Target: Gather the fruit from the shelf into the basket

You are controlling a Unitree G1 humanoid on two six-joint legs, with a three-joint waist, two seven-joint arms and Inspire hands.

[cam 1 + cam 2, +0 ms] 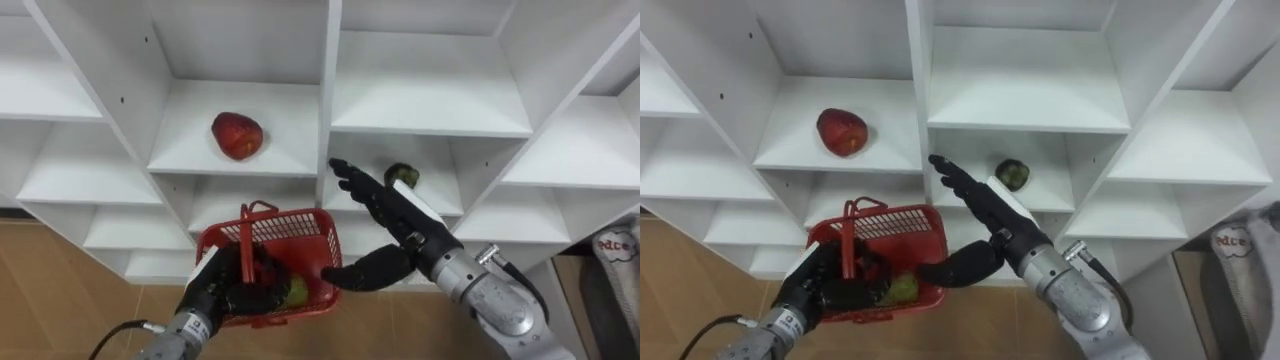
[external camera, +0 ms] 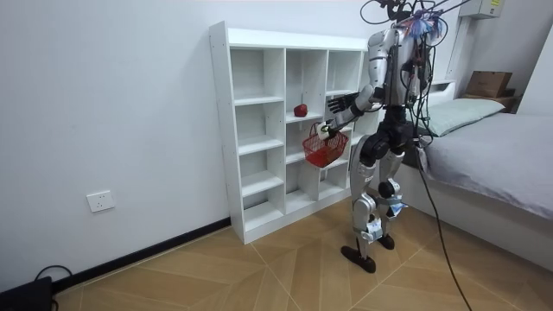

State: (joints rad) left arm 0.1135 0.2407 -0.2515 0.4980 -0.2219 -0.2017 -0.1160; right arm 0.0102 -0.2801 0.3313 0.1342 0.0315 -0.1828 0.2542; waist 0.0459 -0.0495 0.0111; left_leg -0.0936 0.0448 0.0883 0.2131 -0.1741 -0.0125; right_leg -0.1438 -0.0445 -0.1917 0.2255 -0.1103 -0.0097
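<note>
A red apple [image 1: 237, 135] lies on a shelf of the white closet [image 1: 430, 110], in the compartment left of the middle divider. A dark green fruit [image 1: 402, 176] sits one compartment to the right and one shelf lower. My left hand [image 1: 212, 290] is shut on the handle of a red plastic basket [image 1: 300, 235], held below the apple's shelf. The basket holds a green fruit [image 1: 297, 290]. My right hand [image 1: 392, 218] is open just right of the basket, its fingers straight and pointing into the closet, short of the dark green fruit.
In the room view I stand upright facing the closet [image 2: 259, 130], with a bed [image 2: 492, 147] on the room view's right behind me. The vertical divider [image 1: 328, 100] separates the two fruits. A pale printed bag [image 1: 618, 245] shows at the right edge.
</note>
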